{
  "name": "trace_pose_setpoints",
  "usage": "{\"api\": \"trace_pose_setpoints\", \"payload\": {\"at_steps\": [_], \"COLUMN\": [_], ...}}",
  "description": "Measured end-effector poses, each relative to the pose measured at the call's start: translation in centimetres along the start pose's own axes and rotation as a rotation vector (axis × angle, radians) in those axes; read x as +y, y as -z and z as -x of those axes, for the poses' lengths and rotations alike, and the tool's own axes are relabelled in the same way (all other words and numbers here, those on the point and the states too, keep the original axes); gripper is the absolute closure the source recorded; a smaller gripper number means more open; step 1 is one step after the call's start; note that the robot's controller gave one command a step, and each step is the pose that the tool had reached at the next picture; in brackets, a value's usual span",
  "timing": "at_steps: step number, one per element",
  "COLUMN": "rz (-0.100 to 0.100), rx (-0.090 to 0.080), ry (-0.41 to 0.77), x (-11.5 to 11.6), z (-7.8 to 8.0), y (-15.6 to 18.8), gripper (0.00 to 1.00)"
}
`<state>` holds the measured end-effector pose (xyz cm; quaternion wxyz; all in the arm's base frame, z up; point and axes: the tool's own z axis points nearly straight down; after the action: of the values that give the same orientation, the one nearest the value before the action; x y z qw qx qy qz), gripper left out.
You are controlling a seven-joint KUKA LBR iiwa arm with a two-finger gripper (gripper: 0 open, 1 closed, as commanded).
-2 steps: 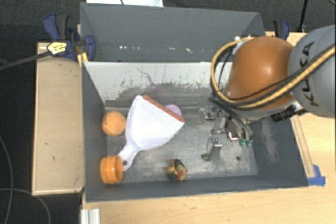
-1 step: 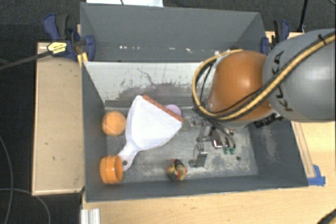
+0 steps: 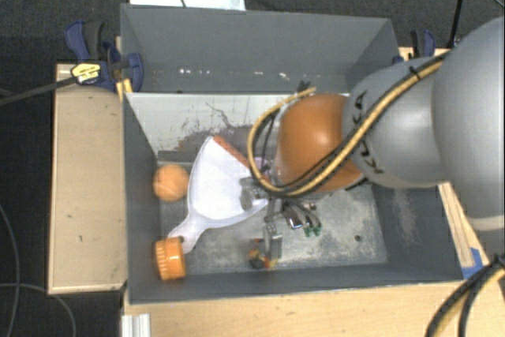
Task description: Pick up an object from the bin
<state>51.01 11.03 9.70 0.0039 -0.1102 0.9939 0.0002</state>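
By the front wall of the bin (image 3: 331, 277) the gripper (image 3: 269, 245) hangs low over a small brown thing (image 3: 259, 259), close enough to grab, we think. Open or shut, we cannot tell. Farther back lie a white scoop (image 3: 211, 187) and an orange ball (image 3: 170, 183).

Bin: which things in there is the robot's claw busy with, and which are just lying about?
In the job: gripper; small dark thing close by its tip, near the front wall of the bin.
Just lying about: white scoop; orange ball; orange cap, all further left.
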Motion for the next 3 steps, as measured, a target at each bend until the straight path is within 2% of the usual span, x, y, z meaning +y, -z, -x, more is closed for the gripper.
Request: {"api": "trace_pose_setpoints", "payload": {"at_steps": [1,2,3], "rz": [0.000,0.000,0.000], "rx": [0.008,0.008,0.007], "ry": [-0.140,-0.141,-0.129], "x": [5.1,5.1,5.0], "z": [-0.1,-0.1,0.7], "y": [-2.7,-2.7,-1.1], "gripper": [1.00,1.00,1.00]}}
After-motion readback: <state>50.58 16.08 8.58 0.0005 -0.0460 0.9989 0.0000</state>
